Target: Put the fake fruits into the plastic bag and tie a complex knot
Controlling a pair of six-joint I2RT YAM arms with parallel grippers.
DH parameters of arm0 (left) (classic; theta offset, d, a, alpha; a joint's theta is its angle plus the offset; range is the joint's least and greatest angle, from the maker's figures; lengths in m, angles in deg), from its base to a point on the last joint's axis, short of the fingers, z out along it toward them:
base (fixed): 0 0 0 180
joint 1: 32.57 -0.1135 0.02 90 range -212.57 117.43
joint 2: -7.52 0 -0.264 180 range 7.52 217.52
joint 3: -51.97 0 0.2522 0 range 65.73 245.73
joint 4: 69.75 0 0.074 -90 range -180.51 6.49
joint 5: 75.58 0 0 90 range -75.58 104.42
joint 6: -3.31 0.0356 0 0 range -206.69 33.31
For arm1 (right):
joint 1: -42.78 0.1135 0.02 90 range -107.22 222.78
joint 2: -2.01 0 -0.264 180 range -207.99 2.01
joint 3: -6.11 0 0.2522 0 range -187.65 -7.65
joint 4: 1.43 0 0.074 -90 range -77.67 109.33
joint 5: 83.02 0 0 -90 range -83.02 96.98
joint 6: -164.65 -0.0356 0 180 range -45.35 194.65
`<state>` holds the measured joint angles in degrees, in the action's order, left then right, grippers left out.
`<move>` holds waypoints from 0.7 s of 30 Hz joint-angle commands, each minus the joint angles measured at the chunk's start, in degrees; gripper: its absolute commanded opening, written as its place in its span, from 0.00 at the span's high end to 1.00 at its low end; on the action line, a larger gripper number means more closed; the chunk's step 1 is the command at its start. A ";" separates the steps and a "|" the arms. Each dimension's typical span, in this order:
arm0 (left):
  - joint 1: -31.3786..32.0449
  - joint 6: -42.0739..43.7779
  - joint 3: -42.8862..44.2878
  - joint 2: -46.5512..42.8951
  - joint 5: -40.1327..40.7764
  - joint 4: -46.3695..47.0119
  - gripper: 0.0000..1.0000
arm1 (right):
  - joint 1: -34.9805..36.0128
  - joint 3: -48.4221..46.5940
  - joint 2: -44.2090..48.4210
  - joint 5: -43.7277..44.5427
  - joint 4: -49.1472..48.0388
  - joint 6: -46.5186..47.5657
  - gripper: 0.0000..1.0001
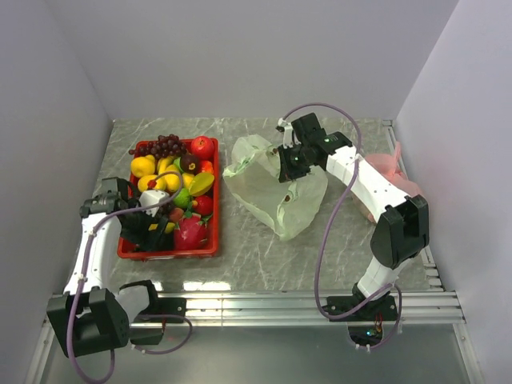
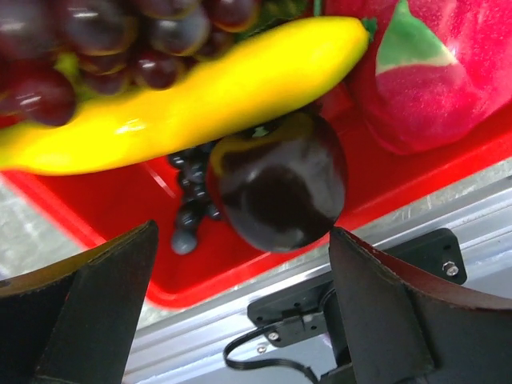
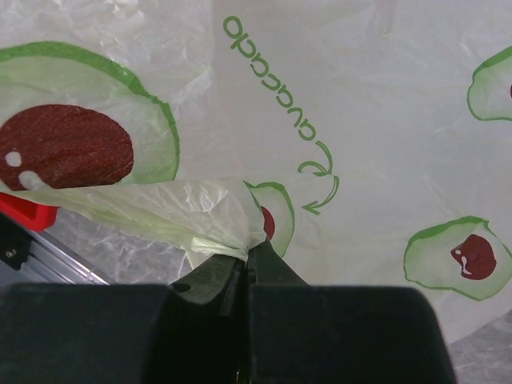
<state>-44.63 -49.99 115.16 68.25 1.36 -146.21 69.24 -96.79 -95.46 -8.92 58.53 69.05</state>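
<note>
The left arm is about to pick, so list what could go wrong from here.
1. The left gripper is open toward a glossy dark round fruit crowded by the long yellow fruit and the grapes. Closing may squirt it out or snag a neighbour.
2. The right gripper pinches only a small fold of the thin plastic bag, which could slip free or tear under a pull.

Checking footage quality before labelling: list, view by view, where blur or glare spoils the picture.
Top external: even light, sharp, with a white glare patch on the table at its near edge. Left wrist: the grapes are blurred from closeness; highlights streak the yellow fruit. Right wrist: the plastic bag print is crisp, the right pincer an underlit black mass.
</note>
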 commanded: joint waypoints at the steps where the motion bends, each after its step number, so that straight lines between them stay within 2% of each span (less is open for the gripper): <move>1: 1.94 -3.92 -2.40 0.00 1.81 7.40 0.08 | 0.00 0.81 2.55 -1.07 -2.16 -0.10 1.00; 8: 3.88 -6.91 -4.96 -0.26 1.02 11.28 0.13 | -0.79 2.66 3.08 0.43 -3.74 -2.92 1.00; 14: 4.32 -7.88 -5.31 -0.70 -1.18 12.33 0.19 | -2.11 2.13 2.03 -2.02 -3.13 -4.85 1.00; 17: 4.41 -7.00 -4.43 -0.26 -2.84 10.94 0.31 | -2.64 1.61 1.41 -4.31 -2.60 -4.94 1.00; 19: 4.32 -6.22 -1.45 -0.52 -4.60 7.25 0.40 | -2.90 1.69 1.67 -4.32 -2.69 -5.47 1.00; 21: 4.41 -6.38 4.06 -1.48 -7.66 3.13 0.45 | -2.90 1.78 2.46 -3.26 -2.78 -5.99 1.00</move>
<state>-40.50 -56.52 111.69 68.25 -0.78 -138.27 66.72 -94.41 -95.29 -11.65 56.74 64.54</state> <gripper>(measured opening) 0.619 0.007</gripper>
